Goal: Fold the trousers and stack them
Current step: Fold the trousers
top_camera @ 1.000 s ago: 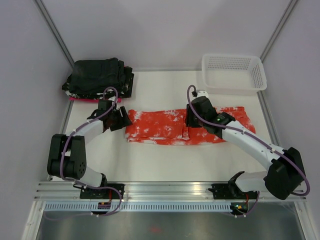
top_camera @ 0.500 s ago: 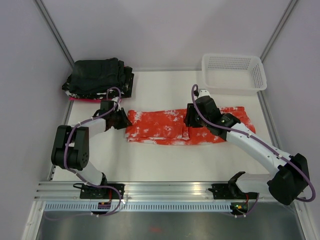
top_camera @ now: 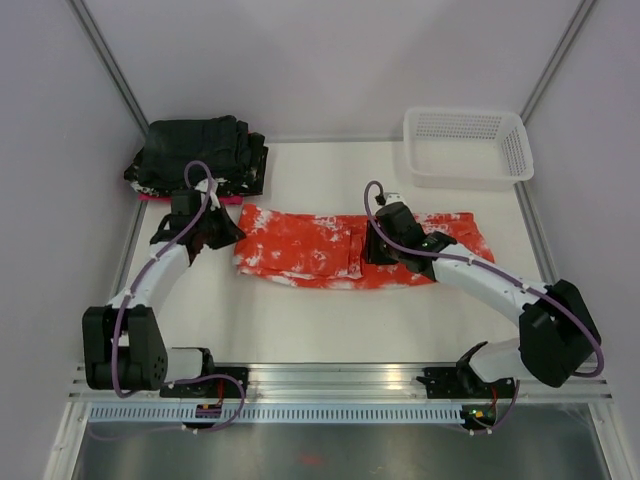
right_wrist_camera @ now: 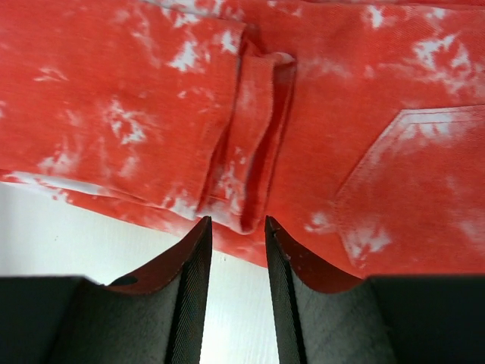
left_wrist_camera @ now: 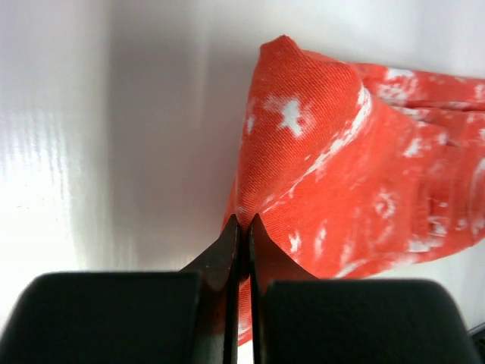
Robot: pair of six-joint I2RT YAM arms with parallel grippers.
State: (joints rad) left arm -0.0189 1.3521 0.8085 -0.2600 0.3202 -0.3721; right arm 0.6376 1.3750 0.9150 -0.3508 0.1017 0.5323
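Observation:
The orange-red trousers with white splotches lie stretched left to right across the middle of the table. My left gripper is at their left end. In the left wrist view it is shut on a pinch of the trousers, whose edge rises off the table into a peak. My right gripper sits at the trousers' near edge by the middle. In the right wrist view it stands open, with a folded hem ridge of the trousers just ahead of its tips and bare table between the fingers.
A stack of black folded garments lies at the back left on a pink cloth. A white mesh basket stands at the back right. Metal rails run along the table's near edge.
My left gripper has shut on the trousers' left end and drawn it left and back, shifting the whole garment left. My right gripper followed leftward and its jaws narrowed a little.

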